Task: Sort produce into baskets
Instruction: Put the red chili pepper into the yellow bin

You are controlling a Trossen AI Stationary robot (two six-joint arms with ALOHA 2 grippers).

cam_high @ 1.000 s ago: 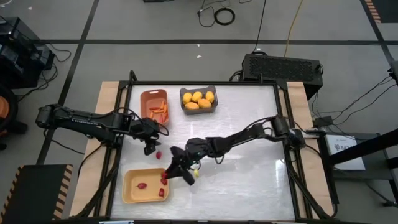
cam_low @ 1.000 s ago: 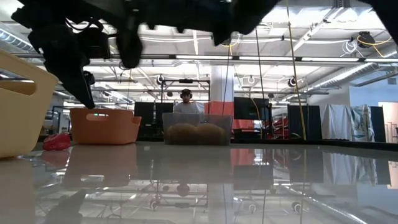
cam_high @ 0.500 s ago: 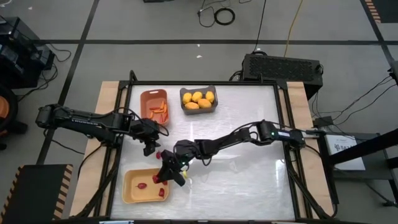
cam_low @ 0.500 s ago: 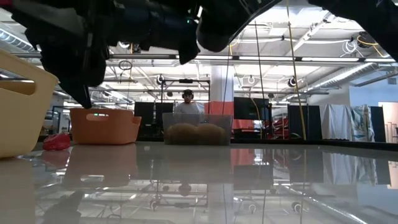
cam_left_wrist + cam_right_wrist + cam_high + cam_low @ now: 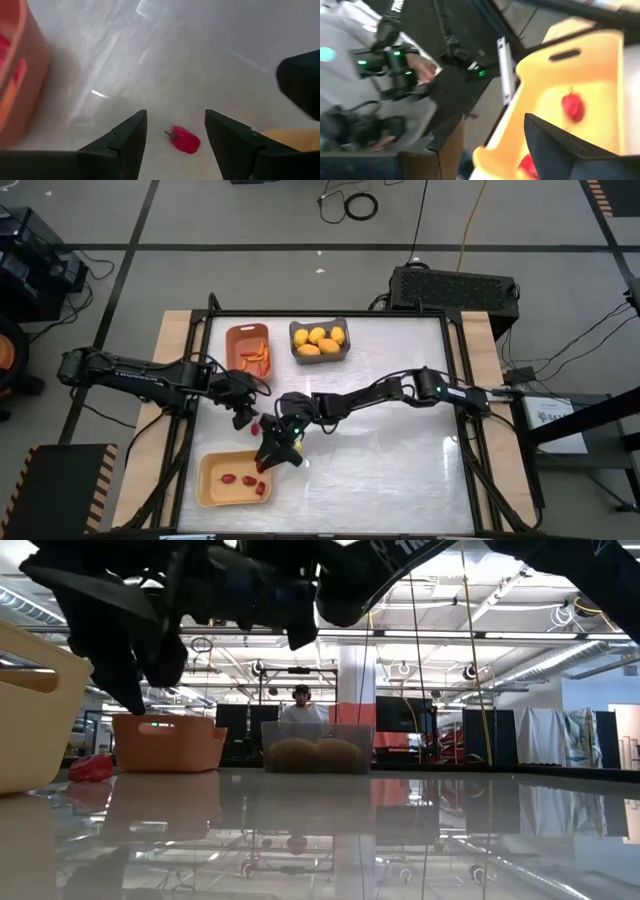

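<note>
Glossy white surface (image 5: 400,440) with three baskets: orange one (image 5: 247,349) with carrot sticks and grey one (image 5: 319,340) with lemons at the far edge, yellow one (image 5: 232,478) near the front-left corner holding red pieces. Right end effector (image 5: 275,455) hovers at its rim, fingers apart, empty. Left end effector (image 5: 172,131) is spread over a loose red piece (image 5: 184,139).

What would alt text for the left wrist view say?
Seen past the left gripper, whose jaws stand open, a small red piece of produce lies on the pale table between them. The side of the orange bin shows at one edge, and a dark part of the other arm at the opposite edge.
</note>
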